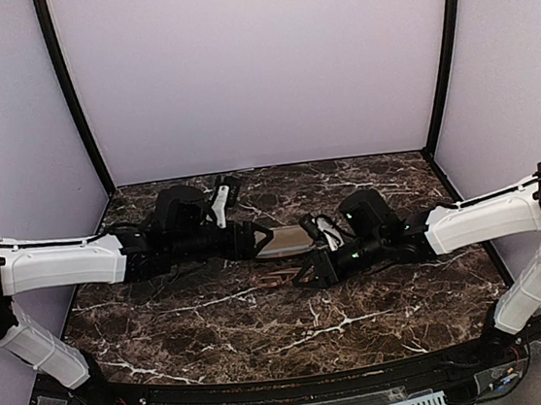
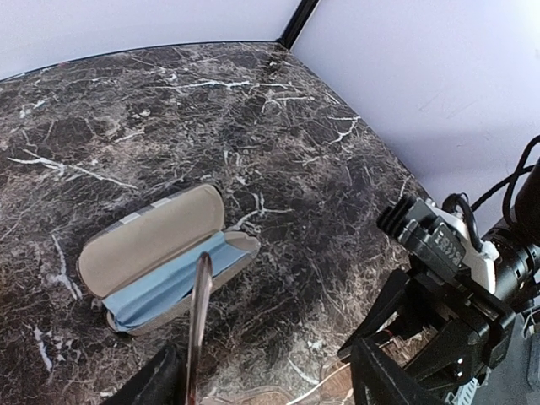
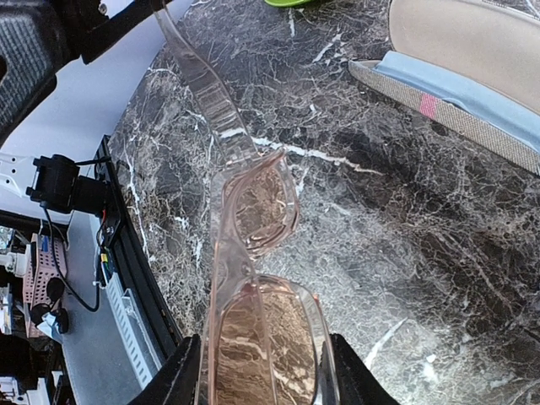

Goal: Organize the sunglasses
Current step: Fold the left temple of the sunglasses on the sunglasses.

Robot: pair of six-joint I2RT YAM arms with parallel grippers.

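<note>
The clear pink sunglasses point(image 3: 257, 278) are held just above the marble table, one temple point(image 2: 199, 312) unfolded and sticking up. My right gripper point(image 3: 266, 375) is shut on the frame at one lens, a finger on each side; in the top view it point(image 1: 310, 272) is at the table's middle. My left gripper point(image 2: 261, 388) is open, jaws wide apart, with the raised temple between them close to the left finger point(image 2: 152, 384). The open beige glasses case point(image 2: 156, 245) with a blue cloth inside lies just beyond both grippers and also shows in the right wrist view point(image 3: 460, 42).
The dark marble table point(image 1: 266, 330) ends at a black front rail point(image 1: 272, 383). Grey walls and two black corner posts point(image 1: 73, 98) close the back and sides. Both arms meet over the table's middle, next to the case point(image 1: 285, 243).
</note>
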